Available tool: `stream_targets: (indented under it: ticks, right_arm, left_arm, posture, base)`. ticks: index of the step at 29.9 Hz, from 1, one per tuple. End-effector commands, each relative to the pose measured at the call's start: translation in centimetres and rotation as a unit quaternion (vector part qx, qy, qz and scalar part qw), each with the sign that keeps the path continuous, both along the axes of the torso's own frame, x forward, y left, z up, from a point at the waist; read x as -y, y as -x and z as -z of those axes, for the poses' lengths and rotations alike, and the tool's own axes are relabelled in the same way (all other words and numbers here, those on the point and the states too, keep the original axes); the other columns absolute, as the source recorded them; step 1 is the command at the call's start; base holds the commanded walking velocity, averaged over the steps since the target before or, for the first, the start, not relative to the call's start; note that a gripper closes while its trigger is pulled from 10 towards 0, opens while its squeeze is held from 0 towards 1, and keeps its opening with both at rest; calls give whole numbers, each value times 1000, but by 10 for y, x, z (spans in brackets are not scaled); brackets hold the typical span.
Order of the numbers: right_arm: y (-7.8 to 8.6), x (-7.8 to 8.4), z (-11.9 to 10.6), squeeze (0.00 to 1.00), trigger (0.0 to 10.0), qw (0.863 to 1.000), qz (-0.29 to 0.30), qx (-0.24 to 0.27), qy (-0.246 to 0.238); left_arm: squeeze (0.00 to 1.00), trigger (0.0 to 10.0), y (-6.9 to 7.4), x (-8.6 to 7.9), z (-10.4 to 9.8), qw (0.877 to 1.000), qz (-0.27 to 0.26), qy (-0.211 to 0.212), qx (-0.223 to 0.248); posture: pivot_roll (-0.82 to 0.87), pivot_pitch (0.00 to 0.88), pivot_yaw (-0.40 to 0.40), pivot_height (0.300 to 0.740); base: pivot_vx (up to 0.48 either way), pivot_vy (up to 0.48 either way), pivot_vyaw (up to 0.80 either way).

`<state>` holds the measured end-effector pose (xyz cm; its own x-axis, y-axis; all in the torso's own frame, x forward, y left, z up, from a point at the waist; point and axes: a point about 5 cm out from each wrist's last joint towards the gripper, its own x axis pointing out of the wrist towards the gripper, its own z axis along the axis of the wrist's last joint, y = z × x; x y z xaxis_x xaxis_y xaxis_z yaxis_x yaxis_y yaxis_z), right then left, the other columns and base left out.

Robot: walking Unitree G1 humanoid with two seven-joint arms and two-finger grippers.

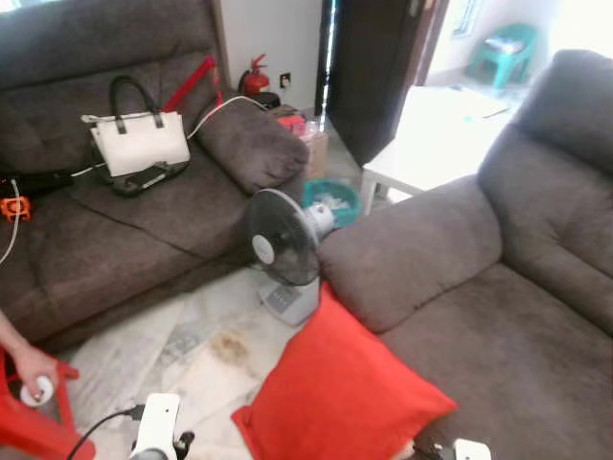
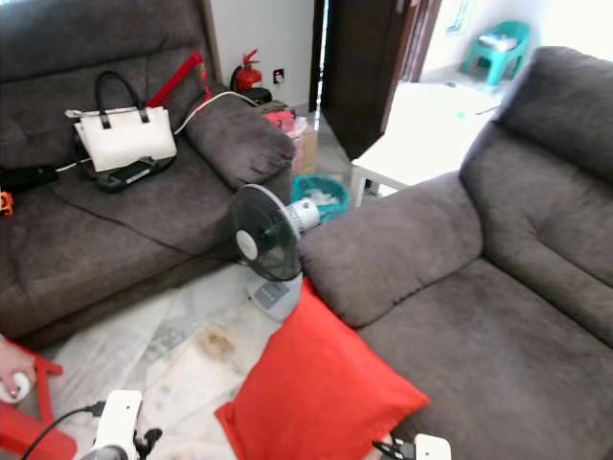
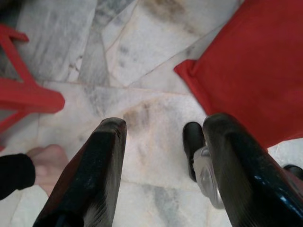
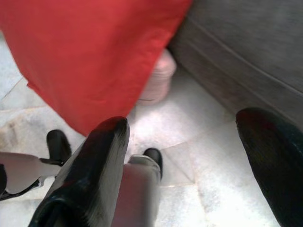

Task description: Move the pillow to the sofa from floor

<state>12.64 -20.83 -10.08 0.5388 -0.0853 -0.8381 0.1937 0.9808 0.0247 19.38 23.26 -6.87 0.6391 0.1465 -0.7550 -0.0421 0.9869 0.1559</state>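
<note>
a small grey-black standing fan [image 1: 281, 246] sits on the pale marble floor [image 1: 163, 345], right at the corner where the two sofas meet, just beyond the far tip of the cushion. behind it, a teal basket [image 1: 333, 199] and a low white table [image 1: 431, 144] fill the gap on the far side. over on the left, the long dark-grey fabric sofa [image 1: 105, 240] carries a white handbag with black handles [image 1: 140, 139], with a cable trailing across the seat. a red fire extinguisher [image 1: 254, 79] stands by the far wall, and a teal plastic chair [image 1: 506, 53] shows through the doorway. near left, a person's hand [image 1: 34, 369] rests on a red plastic stool [image 1: 34, 422].

now the target: the bright red square fabric pillow [image 1: 335, 393] stands on the floor on edge, tilted, leaning against the front of the dark-grey sofa on the right [image 1: 498, 287]. it looks plump and smooth, one corner pointing up along the armrest.

the left gripper [image 3: 163, 165] hangs low over the marble, fingers apart, the pillow's corner just beside it. the right gripper [image 4: 189, 161] is down by the sofa base, fingers spread wide, the red fabric just ahead of it and a pinkish round object [image 4: 158, 78] tucked between the pillow and the sofa.
</note>
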Motion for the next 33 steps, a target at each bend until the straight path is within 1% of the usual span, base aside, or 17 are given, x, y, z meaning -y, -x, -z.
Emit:
stream_targets:
  ticks: [1, 8, 11, 18, 22, 33]
  right_arm:
    - [4, 6, 0, 0, 10000, 1000, -1, -5, 9]
    - [4, 6, 0, 0, 10000, 1000, -1, -4, 7]
    - [4, 6, 0, 0, 10000, 1000, 8, -3, 1]
    - [5, 5, 0, 0, 10000, 1000, 9, -2, 0]
    - [5, 5, 0, 0, 10000, 1000, 10, -2, -2]
    - [4, 4, 0, 0, 10000, 1000, 14, 0, -6]
  left_arm:
    - [0, 10000, 2, 6, 3, 1000, 4, 6, -5]
    - [0, 10000, 2, 6, 3, 1000, 4, 6, -4]
    - [0, 10000, 2, 6, 3, 1000, 0, 6, -2]
    - [0, 10000, 2, 6, 2, 1000, -6, 10, 2]
    - [0, 10000, 2, 7, 2, 1000, -11, 21, 10]
    - [0, 10000, 2, 7, 2, 1000, -9, 22, 11]
  posture:
    - [61, 0, -33, 740]
    - [62, 1, -35, 740]
    - [62, 1, -35, 740]
    - [62, 1, -34, 740]
    - [62, 1, -33, 740]
    - [64, 2, -33, 740]
  base:
    - [0, -469, 600]
    - [0, -468, 771]
    - [0, 0, 0]
    - [0, 0, 0]
    - [0, 0, 0]
    - [22, 0, 0]
